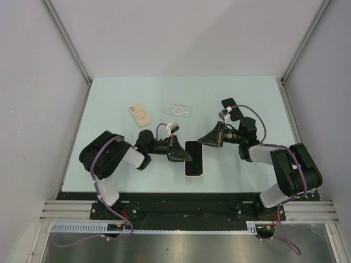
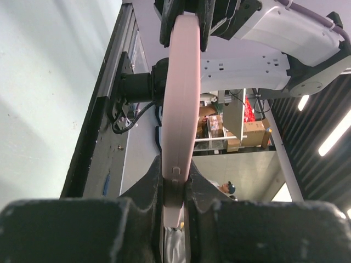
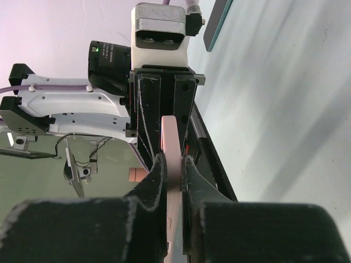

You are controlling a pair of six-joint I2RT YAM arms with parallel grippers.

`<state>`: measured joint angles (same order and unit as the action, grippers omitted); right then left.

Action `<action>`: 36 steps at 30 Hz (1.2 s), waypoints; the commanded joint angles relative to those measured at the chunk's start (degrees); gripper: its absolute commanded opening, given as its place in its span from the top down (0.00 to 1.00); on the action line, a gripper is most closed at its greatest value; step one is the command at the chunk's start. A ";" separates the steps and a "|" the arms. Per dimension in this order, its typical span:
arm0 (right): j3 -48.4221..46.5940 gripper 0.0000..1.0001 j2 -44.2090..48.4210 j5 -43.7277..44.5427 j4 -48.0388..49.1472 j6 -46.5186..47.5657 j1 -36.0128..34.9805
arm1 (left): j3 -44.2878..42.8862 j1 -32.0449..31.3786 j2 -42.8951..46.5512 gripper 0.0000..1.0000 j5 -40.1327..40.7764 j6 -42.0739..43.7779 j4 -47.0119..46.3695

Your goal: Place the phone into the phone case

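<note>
A pink phone (image 1: 193, 159) with a dark screen is held between both arms near the table's front middle. My left gripper (image 1: 184, 155) is shut on its left long edge. My right gripper (image 1: 204, 140) is shut on its upper right corner. Seen edge-on in the left wrist view, the phone (image 2: 181, 98) runs up from my clamped jaws (image 2: 175, 178) to the right gripper's fingers at the top. The right wrist view shows the pink edge (image 3: 170, 137) pinched in my jaws (image 3: 173, 164). A clear phone case (image 1: 179, 110) lies flat farther back, apart from both grippers.
A beige case (image 1: 140, 114) with a ring lies left of the clear one. A dark phone (image 1: 230, 107) lies at the back right. The black base rail (image 1: 181, 197) runs along the table's near edge.
</note>
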<state>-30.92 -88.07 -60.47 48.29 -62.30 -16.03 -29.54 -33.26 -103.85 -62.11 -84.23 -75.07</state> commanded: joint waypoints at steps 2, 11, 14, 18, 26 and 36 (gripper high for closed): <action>-1.95 1.00 2.82 -0.44 0.76 1.74 -0.14 | 1.33 -0.14 -1.09 1.00 0.58 -1.82 -12.65; -7.14 0.62 10.02 4.75 -29.30 21.87 -2.25 | -1.22 -0.06 4.60 1.00 3.65 14.16 14.62; -7.14 0.59 9.59 2.38 -30.97 23.36 -2.77 | -4.38 -0.14 7.78 1.00 5.50 24.17 31.22; -7.14 0.90 10.81 3.60 -36.77 26.44 -3.04 | -8.16 -0.49 10.95 1.00 7.61 30.08 40.78; -7.05 0.78 16.52 7.80 -38.25 21.79 -2.87 | -14.40 -1.72 14.82 1.00 12.09 36.67 55.71; -6.61 0.54 31.55 19.68 -58.30 25.83 -1.11 | -19.84 -1.73 20.01 1.00 19.30 43.96 71.98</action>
<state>-36.42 -60.77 -43.75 -1.58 -37.76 -17.26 -44.84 -35.51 -86.72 -48.86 -45.87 -11.55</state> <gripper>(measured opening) 0.433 0.156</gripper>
